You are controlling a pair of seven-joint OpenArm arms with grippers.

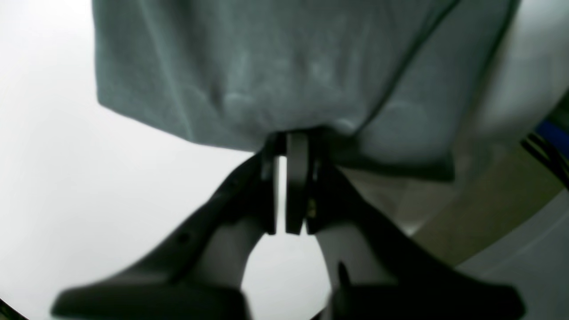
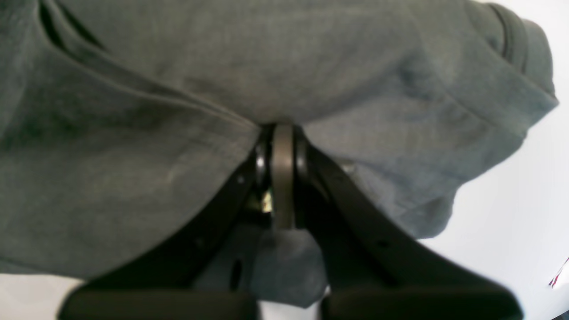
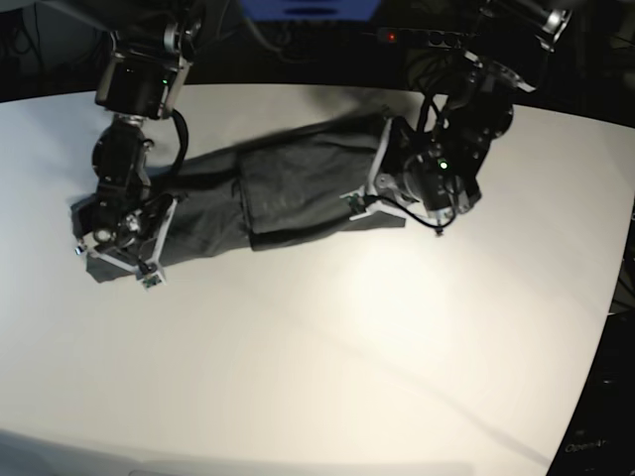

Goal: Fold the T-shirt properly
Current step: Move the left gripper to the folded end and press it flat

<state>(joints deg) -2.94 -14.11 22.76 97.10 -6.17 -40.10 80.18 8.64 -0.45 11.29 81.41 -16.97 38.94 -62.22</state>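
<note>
The dark grey T-shirt (image 3: 288,188) lies as a long band across the far half of the white table (image 3: 337,337), stretched between my two grippers. On the right of the base view, my left gripper (image 3: 372,195) is shut on one end of it. In the left wrist view the left gripper (image 1: 291,140) pinches the cloth's lower edge, and the T-shirt (image 1: 266,66) hangs above over the table. My right gripper (image 3: 147,243) holds the other end at the left. Up close, the right gripper (image 2: 282,131) is shut on a fold of the T-shirt (image 2: 133,155), which fills that view.
A power strip with a red light (image 3: 427,37) and dark cables lie behind the table's far edge. The table's right edge (image 3: 610,297) curves toward a dark floor. Black and blue cables (image 1: 549,146) show at the right of the left wrist view.
</note>
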